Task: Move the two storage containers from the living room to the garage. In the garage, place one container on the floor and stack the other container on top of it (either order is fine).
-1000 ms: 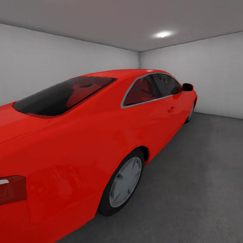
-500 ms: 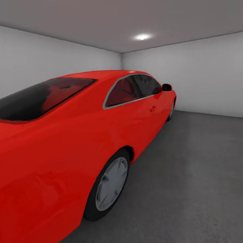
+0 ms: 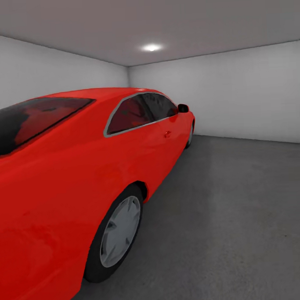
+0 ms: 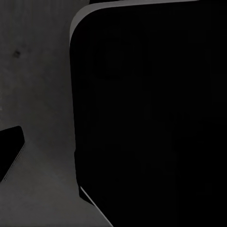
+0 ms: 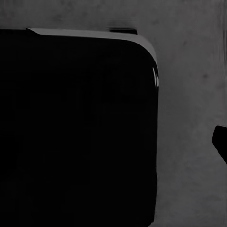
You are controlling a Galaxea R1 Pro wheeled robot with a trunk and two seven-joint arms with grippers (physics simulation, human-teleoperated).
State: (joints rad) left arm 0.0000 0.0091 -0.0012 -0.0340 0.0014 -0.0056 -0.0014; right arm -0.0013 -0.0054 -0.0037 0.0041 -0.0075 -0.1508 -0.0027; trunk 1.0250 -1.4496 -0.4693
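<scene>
The head view is looking into the garage, where a glossy red car [image 3: 80, 171] is taking up the near and left part of the scene. Its rear wheel [image 3: 115, 233] is resting on the dark grey concrete floor [image 3: 232, 216], and its nose is pointing toward the far pale grey wall [image 3: 235, 97]. A second pale wall [image 3: 53, 67] is running along behind the car on its far side. A round ceiling light [image 3: 151, 47] is glowing above the car's front end, near the corner where the two walls are meeting. To the right of the car, the concrete is stretching away to the far wall.

No orange-red storage container is appearing beside the car, so its place relative to either claw cannot be told.

In the left wrist view, a large black rounded-corner body [image 4: 151, 113] is blocking most of the frame, with grey concrete showing beside it and a small dark shape [image 4: 9, 149] poking in at the edge. The right wrist view is showing much the same: a black rounded panel [image 5: 75, 127] over grey concrete, with a dark sliver [image 5: 221, 142] at the margin. Whether those slivers are fingers is unclear, so how far either claw is parted, or whether it is holding anything, cannot be told.
</scene>
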